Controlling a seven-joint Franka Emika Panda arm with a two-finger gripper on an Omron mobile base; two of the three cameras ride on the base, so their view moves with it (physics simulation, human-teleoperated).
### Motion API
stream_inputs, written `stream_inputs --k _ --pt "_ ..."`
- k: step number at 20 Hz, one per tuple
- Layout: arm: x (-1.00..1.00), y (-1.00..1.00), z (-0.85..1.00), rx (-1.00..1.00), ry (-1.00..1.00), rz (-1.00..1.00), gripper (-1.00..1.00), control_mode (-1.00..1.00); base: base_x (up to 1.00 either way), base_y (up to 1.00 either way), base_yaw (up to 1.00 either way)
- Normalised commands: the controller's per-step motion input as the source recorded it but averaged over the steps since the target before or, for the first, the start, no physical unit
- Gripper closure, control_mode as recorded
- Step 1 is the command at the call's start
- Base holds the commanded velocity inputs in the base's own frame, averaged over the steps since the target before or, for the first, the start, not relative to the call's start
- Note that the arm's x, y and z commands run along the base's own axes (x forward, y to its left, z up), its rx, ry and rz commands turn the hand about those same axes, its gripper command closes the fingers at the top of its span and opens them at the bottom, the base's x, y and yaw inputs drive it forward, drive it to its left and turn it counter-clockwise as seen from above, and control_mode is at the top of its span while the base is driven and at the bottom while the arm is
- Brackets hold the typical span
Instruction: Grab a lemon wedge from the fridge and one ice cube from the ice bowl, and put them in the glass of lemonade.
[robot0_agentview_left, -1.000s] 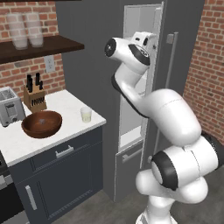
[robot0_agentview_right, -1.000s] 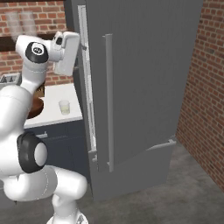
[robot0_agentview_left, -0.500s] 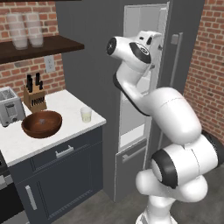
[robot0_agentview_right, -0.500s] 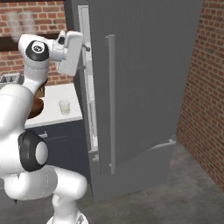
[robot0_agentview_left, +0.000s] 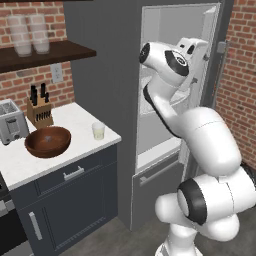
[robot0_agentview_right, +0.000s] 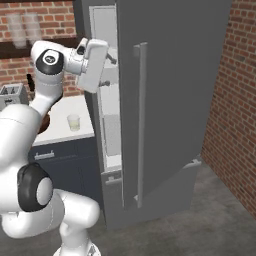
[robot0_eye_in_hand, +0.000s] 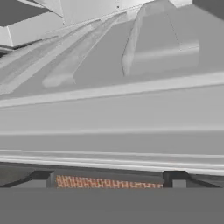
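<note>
My gripper (robot0_agentview_right: 106, 70) is up high at the open front of the fridge (robot0_agentview_right: 170, 75), pointed to the right at the inner side of the fridge door, w/ my wrist and hand just inside the doorway. In the hand view my two dark fingertips (robot0_eye_in_hand: 43, 177) stand far apart at the bottom edge, so the jaws are spread wide w/ nothing between them; past them I see pale grey fridge shelving and wall panels at a slant, plus a thin strip of brick low down. The fridge door is swung out to the right in the right base view, its long light grey bar handle (robot0_agentview_right: 139, 120) running vertically down the dark grey face. Can't make out the lemon wedge on any shelf from here; interior looks plain white-grey where visible. Over on the white counter (robot0_agentview_left: 75, 117) to the left of the fridge: the glass of lemonade (robot0_agentview_left: 98, 131) stands upright near the counter's front right corner, pale liquid in it, well apart from my hand. The ice bowl (robot0_agentview_left: 48, 141), dark brown and wide, sits just left of the glass, not touching it; ice cube inside is too small to tell. Behind the bowl a knife block (robot0_agentview_left: 39, 111) against the brick wall, and a toaster (robot0_agentview_left: 11, 121) at the far left. Two frosted jars (robot0_agentview_left: 31, 33) on the dark shelf above.
</note>
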Motion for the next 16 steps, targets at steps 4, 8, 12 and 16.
stream_inputs --k 4,8,12,16 --pt "-0.5 -0.97 -0.13 0.02 0.0 -0.11 -1.0 -1.0 0.0 0.0 0.0" --pt "-0.63 -0.25 0.15 0.01 -0.09 -0.02 -1.0 -1.0 0.0 0.0 0.0" --pt "-0.22 0.7 0.38 -0.11 -0.09 0.0 -1.0 -1.0 0.0 0.0 0.0" --pt "0.42 0.09 0.01 -0.12 0.01 0.01 -1.0 -1.0 0.0 0.0 0.0"
